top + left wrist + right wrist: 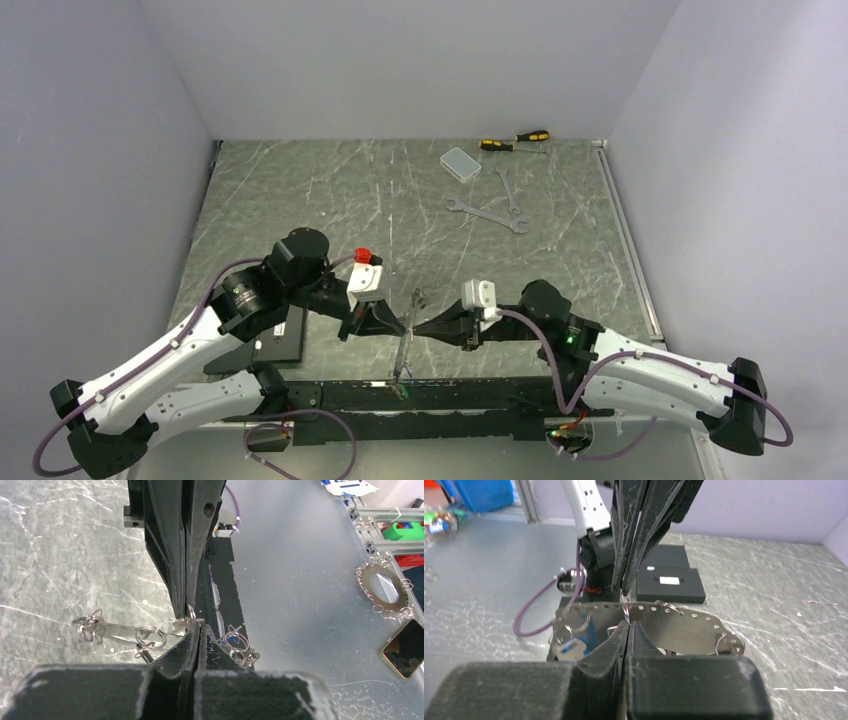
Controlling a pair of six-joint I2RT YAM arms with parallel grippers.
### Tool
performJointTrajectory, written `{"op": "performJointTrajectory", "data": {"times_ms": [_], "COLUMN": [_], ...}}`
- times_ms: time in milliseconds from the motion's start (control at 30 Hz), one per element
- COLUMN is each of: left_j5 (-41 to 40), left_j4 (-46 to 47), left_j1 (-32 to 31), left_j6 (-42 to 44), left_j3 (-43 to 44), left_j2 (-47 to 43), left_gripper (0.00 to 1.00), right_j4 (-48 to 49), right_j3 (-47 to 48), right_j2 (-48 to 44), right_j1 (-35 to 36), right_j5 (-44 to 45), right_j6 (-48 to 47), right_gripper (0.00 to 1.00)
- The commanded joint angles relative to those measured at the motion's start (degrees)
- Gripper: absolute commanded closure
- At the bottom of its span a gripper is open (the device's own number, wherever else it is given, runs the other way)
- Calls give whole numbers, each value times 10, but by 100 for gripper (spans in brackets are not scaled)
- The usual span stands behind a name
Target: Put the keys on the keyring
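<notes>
The keyring is a flat oval silver plate with holes along its rim, held off the table between both arms. It shows edge-on in the top view and in the left wrist view. Small split rings hang from it. A blue-headed key hangs at one end, also in the left wrist view. My left gripper and right gripper are both shut, tip to tip, pinching one small split ring at the plate's rim.
Two wrenches, two screwdrivers and a white box lie at the back right. A black box sits under the left arm. Beyond the table, another ringed oval plate and a phone lie on the grey floor.
</notes>
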Motion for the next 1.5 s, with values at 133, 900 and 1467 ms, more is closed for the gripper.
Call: {"op": "performJointTrajectory", "data": {"times_ms": [133, 900, 1467], "left_j5": [24, -26, -7], "left_j4": [7, 19, 18], "left_j1": [1, 5, 7], "left_j6": [2, -5, -6], "left_j3": [0, -5, -6], "left_j2": [-16, -33, -34], "left_gripper": [100, 100, 100], "right_j4": [134, 0, -114], "right_j3": [6, 80, 75], "right_j2": [-12, 14, -59], "right_j1": [-15, -14, -14], "right_j5": [64, 232, 108], "right_j6": [102, 307, 93], "right_gripper": [100, 100, 43]}}
